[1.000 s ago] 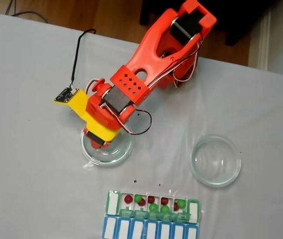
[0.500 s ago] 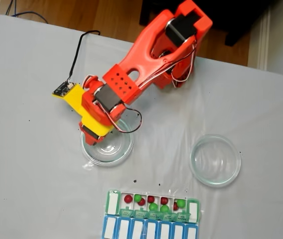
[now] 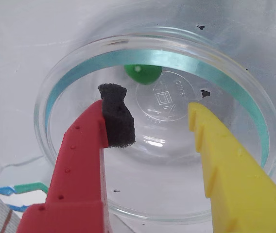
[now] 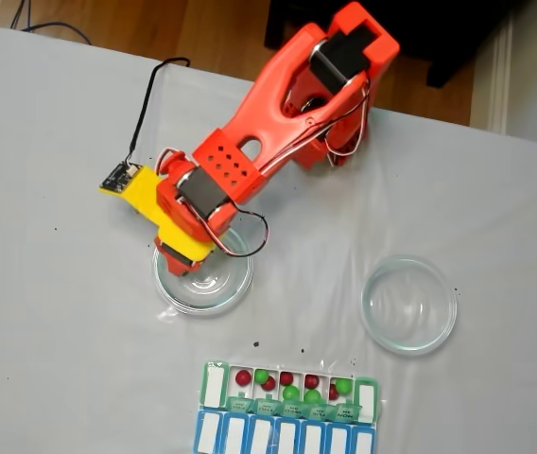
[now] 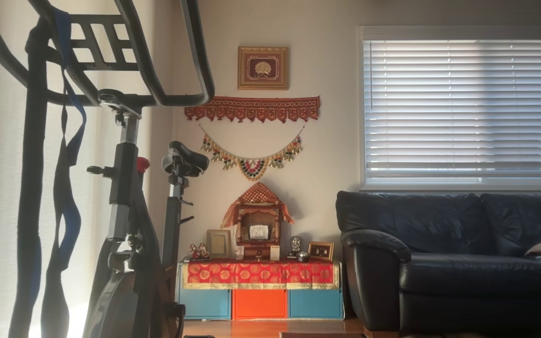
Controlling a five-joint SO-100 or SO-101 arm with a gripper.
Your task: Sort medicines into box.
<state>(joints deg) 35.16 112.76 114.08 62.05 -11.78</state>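
Note:
In the wrist view one glossy green pill lies at the far side of a clear round dish. My gripper hangs open over that dish, its red finger with a black foam pad on the left and its yellow finger on the right. The pill sits just beyond the fingertips, untouched. In the fixed view the gripper is above the left dish. The green box near the front edge holds several red and green pills, such as a red one.
A second clear dish stands to the right in the fixed view. A blue row with white lids adjoins the box. The orange arm reaches in from the table's far edge. The other view shows a room with an exercise bike and a sofa.
The wrist and gripper have shifted slightly up and left over the left dish. The pills in the box and both dishes have not moved.

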